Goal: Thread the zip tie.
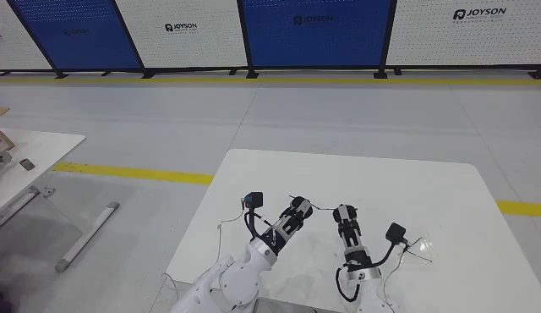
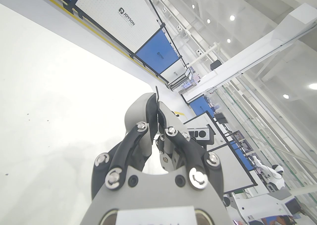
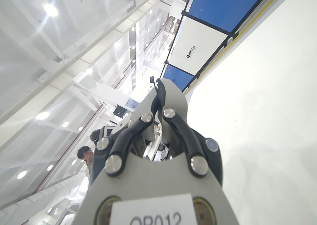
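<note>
A thin black zip tie [image 1: 319,205] is stretched between my two grippers, well above the white table [image 1: 406,186]. My left gripper [image 1: 299,209] is shut on one end. In the left wrist view, the pointed tail [image 2: 156,92] sticks out past the closed left gripper [image 2: 156,103]. My right gripper [image 1: 342,215] is shut on the other end. In the right wrist view, the tie's square head [image 3: 151,79] pokes out beyond the closed right gripper [image 3: 159,88]. The two grippers sit close together near the table's front middle, tips angled toward each other.
A clear plastic bag [image 1: 422,247] lies on the table to the right of the right arm. The table's far half is bare white surface. A second white table [image 1: 34,156] stands off to the left across a floor gap.
</note>
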You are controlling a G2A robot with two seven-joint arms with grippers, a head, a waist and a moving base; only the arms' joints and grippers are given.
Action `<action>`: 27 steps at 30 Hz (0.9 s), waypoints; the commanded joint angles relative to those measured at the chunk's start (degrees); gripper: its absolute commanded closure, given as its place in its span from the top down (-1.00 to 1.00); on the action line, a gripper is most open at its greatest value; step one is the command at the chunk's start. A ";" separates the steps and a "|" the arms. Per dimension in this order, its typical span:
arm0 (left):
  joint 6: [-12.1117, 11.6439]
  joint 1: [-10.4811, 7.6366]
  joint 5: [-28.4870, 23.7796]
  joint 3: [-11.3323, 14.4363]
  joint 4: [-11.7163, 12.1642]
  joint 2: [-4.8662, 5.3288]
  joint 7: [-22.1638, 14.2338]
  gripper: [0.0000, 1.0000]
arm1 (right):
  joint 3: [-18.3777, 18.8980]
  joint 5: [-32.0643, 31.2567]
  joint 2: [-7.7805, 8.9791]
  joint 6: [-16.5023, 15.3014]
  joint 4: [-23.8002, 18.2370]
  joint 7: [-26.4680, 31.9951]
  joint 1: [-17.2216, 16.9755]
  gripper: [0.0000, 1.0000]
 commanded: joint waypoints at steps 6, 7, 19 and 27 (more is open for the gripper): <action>0.00 0.00 0.00 0.00 0.00 0.00 0.00 -1.00 | -0.57 0.29 -0.62 1.80 0.27 2.06 1.70 -1.00; 0.00 0.00 0.00 0.00 0.00 0.00 0.00 -1.00 | -0.66 0.43 -0.70 1.85 0.41 2.48 1.90 -1.00; -0.02 -0.08 -0.83 0.35 -0.02 -0.10 -0.64 -1.00 | 1.38 1.14 -0.68 -1.37 1.67 6.05 1.17 -1.00; -2.18 1.32 -3.55 -0.48 -1.66 0.08 -3.89 -1.00 | 1.87 0.59 -0.75 -3.85 1.67 6.82 0.48 -1.00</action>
